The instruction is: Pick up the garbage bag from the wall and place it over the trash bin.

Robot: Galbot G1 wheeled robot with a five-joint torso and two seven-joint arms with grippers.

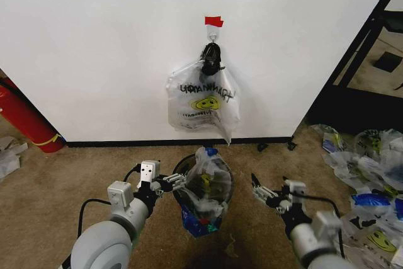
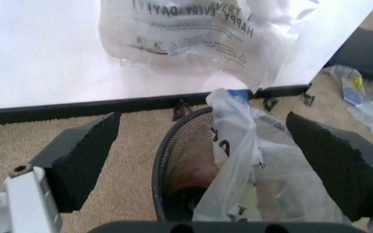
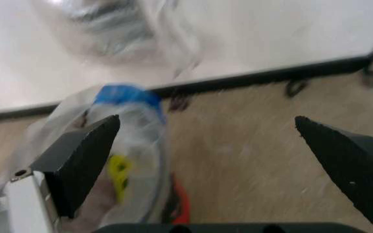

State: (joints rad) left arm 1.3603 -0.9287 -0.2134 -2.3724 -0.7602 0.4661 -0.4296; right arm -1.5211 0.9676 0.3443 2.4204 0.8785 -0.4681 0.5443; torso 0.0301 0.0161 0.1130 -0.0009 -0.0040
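The garbage bag, thin whitish plastic with blue patches and a yellow smiley, sits crumpled in and over the trash bin, a black mesh bin on the carpet below the wall. My left gripper is open at the bin's left rim; in the left wrist view its pads flank the bin and bag. My right gripper is open, to the right of the bin and apart from it. The right wrist view shows the bag and a red patch.
Another bag with dark lettering hangs from a hook under red tape. A red cylinder leans at the left. Several loose bags lie on the carpet at the right, beside a black frame.
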